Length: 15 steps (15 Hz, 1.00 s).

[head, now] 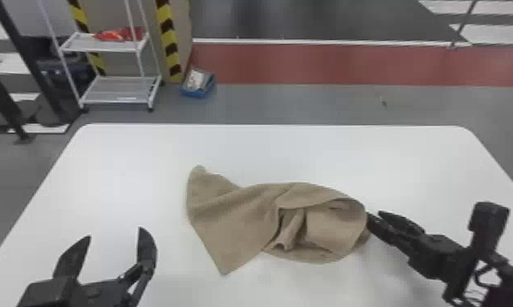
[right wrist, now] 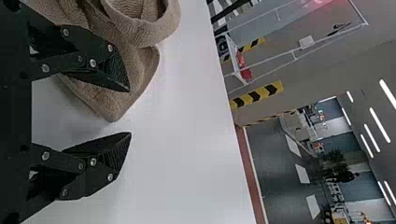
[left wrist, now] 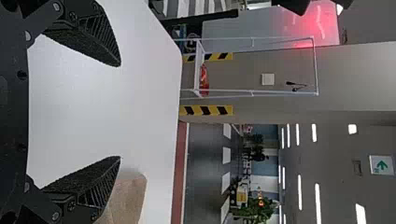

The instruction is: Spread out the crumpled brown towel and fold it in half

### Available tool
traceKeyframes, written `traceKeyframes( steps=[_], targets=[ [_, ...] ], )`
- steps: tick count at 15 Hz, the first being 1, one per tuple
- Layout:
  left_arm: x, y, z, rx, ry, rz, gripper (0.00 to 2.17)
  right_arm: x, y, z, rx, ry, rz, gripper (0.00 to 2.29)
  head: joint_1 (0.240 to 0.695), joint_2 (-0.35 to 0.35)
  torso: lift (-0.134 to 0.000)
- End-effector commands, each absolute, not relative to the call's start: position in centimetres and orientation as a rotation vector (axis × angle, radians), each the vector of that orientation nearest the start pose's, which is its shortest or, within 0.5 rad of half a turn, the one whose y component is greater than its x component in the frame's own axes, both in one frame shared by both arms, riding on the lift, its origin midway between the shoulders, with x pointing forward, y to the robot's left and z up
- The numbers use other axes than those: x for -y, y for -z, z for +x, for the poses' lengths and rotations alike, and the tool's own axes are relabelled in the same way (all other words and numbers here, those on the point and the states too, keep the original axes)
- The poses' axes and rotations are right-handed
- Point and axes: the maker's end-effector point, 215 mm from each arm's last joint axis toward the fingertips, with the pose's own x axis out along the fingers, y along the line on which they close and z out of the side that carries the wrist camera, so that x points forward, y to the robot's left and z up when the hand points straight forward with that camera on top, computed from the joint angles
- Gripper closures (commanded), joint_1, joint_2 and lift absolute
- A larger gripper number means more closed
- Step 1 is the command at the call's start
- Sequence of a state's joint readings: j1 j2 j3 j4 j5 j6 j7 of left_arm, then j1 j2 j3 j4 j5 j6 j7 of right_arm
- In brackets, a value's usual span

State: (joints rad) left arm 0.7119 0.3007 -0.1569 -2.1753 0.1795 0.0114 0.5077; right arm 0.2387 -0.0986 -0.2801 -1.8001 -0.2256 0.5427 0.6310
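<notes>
Gaping empty, left claw point(head: 115, 232) and right claw point(head: 373, 213) flank the towel point(head: 235, 216), a cart point(head: 117, 90) beyond the table point(head: 292, 151).

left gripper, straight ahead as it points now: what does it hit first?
Looks free in the head view: the left gripper points forward over bare table, the towel off to its right. Height and tilt are unclear, so it might touch down on the table.

Bright, diffuse light over the white table point(head: 288, 151), with faint shadows.
</notes>
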Motion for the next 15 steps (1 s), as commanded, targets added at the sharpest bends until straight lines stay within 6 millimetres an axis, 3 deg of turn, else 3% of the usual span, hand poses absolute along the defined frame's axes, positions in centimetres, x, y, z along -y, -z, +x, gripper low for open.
traceKeyframes(
  steps=[1, 6, 8, 11, 12, 15],
  targets=[
    [-26.3, 37.2, 36.7, -0.171, -0.214, 0.01, 0.19, 26.1, 45.8, 46.5, -0.454, -0.393, 0.282, 0.67, 0.695, 0.001, -0.124],
    [-26.3, 37.3, 36.5, -0.173, -0.213, 0.011, 0.19, 26.0, 46.4, 46.1, -0.475, -0.392, 0.291, 0.68, 0.695, 0.004, -0.124],
    [-26.4, 37.4, 36.5, -0.175, -0.216, 0.01, 0.19, 26.0, 46.5, 46.0, -0.479, -0.393, 0.293, 0.94, 0.695, 0.004, -0.124],
    [-26.4, 37.4, 36.5, -0.175, -0.216, 0.01, 0.19, 25.9, 46.5, 45.7, -0.479, -0.395, 0.293, 0.96, 0.695, 0.006, -0.124],
    [-26.4, 37.4, 36.5, -0.174, -0.213, 0.012, 0.19, 25.8, 46.3, 45.6, -0.474, -0.399, 0.292, 1.18, 0.695, 0.006, -0.124],
    [-24.9, 37.3, 36.3, -0.169, -0.141, 0.051, 0.2, 26.0, 46.1, 45.4, -0.469, -0.396, 0.296, 1.2, 0.695, 0.006, -0.124]
  ],
)
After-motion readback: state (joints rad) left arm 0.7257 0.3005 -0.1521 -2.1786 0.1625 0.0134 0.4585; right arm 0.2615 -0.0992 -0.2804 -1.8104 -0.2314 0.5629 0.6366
